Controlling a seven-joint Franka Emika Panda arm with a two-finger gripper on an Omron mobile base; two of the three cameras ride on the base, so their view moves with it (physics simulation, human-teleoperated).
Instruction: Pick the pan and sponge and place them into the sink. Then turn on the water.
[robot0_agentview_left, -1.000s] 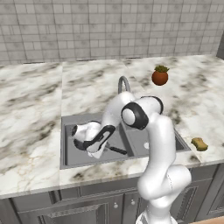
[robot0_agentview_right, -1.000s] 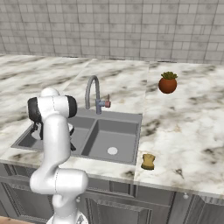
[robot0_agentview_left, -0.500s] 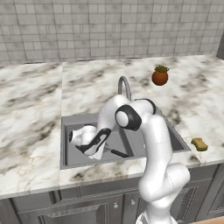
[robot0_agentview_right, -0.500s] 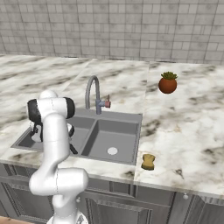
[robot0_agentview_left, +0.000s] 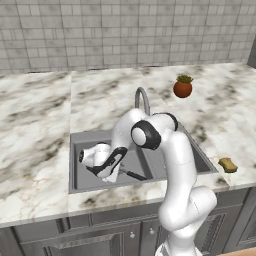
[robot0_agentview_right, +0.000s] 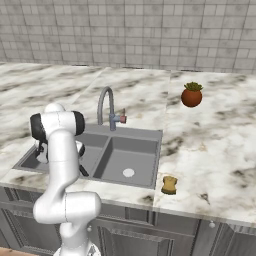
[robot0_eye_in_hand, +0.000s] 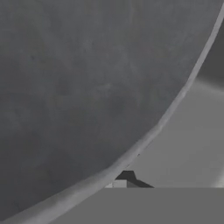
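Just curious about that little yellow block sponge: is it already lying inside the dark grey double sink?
No, the small yellow block sponge lies on the marble counter, just outside the front right corner of the dark grey double-basin sink.

On our marble counter (robot0_agentview_right: 210, 145) rest the sponge (robot0_agentview_right: 169, 184) at five o'clock and a potted plant (robot0_agentview_right: 191, 95) at one.

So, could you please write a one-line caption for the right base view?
White arm reaching into the sink's left basin; sponge waiting on the counter.
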